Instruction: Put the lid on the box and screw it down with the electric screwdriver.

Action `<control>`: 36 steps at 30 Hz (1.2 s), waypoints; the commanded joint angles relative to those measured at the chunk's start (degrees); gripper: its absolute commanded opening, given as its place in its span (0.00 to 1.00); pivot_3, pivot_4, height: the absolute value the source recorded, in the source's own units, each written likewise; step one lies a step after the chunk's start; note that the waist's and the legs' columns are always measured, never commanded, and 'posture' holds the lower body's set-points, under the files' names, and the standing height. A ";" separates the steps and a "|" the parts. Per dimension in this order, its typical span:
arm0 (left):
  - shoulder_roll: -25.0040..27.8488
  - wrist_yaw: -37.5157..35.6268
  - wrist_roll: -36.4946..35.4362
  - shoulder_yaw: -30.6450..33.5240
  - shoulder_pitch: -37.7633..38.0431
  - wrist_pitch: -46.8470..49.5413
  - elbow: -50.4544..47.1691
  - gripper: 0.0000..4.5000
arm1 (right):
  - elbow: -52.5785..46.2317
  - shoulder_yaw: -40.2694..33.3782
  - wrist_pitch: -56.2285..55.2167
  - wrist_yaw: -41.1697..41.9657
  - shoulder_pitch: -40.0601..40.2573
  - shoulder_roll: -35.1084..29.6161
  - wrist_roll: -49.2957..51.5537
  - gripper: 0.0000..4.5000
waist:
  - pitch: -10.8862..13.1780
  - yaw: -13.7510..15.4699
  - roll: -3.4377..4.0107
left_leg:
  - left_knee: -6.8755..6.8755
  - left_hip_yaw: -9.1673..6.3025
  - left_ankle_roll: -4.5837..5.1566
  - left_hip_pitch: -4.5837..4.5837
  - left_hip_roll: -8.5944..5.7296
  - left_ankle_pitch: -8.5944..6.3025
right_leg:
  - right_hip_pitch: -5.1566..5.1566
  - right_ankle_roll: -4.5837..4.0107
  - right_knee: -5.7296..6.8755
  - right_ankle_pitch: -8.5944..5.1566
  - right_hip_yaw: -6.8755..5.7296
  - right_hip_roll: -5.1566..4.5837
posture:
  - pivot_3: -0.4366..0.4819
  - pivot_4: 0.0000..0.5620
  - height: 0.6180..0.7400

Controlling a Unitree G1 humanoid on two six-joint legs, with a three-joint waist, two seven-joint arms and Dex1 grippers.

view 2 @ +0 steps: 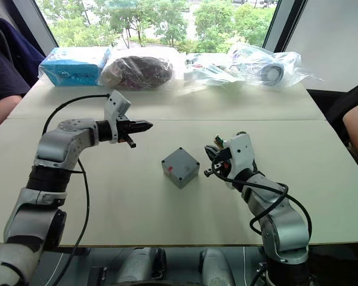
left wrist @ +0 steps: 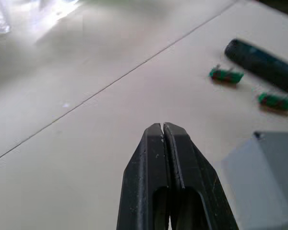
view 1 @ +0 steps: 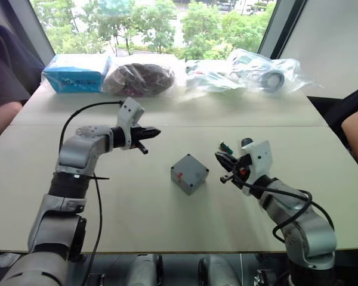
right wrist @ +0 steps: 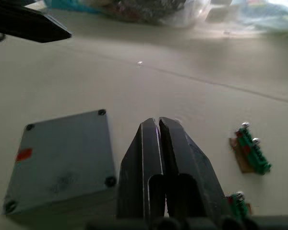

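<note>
Resting near the middle of the surface (view 1: 167, 238), the box (view 1: 189, 173) already carries its lid (right wrist: 62, 158), with screw heads showing at the corners. Both the left gripper (view 1: 149, 133) and right gripper (view 1: 224, 162) hover empty with jaws closed. Turning the box square between both grippers, with the screwdriver (left wrist: 261, 64) still lying beyond the box toward the right edge, appears to come next.

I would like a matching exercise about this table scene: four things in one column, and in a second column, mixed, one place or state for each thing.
Column one:
1. the box
2. the left gripper
3. the electric screwdriver
4. blue package

Column two:
a. lies at the far edge of the table, near the window
b. sits in the middle, between the two grippers, the lid already on it
c. fingers shut, holding nothing
d. black, lies on the table beside small green blocks

Pairs: 1-b, 2-c, 3-d, 4-a
</note>
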 commanded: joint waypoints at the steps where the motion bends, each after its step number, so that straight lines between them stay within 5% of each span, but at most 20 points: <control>1: 1.09 -7.10 0.84 -3.88 1.84 -5.96 0.44 0.00 | -5.87 2.38 6.26 5.11 -0.33 -8.09 5.52 0.01 | 0.01 0.00 0.01 | 0.00 0.00 0.00 -0.10 0.00 0.00 | -0.10 -0.01 0.00 0.00 0.00 -0.05 | 0.48 0.27 1.00; 8: -0.01 -9.03 5.91 -10.08 5.33 -13.59 1.27 0.00 | -2.57 8.02 11.30 7.42 -2.29 -18.04 7.55 0.01 | 0.01 0.03 0.02 | 0.04 0.00 0.03 -0.54 -0.06 -0.01 | -0.47 -0.09 -0.03 -0.01 -0.08 -0.17 | 0.48 0.27 1.00; 22: 0.76 -13.19 1.29 -11.19 13.60 -8.24 -15.70 0.00 | 7.72 13.43 3.41 6.31 -4.98 -20.04 2.81 0.01 | 0.02 0.11 0.01 | 0.10 0.01 0.08 -0.67 -0.09 -0.02 | -0.58 0.06 -0.03 0.08 -0.13 0.01 | 0.48 0.27 1.00; 36: 0.39 -11.46 1.77 -11.30 14.26 -6.05 -17.22 0.00 | 8.93 12.57 2.79 7.01 -5.76 -20.80 3.00 0.01 | 0.02 0.13 0.01 | 0.13 -0.01 0.08 -0.67 -0.08 -0.02 | -0.55 0.08 -0.02 0.08 -0.12 0.09 | 0.48 0.27 1.00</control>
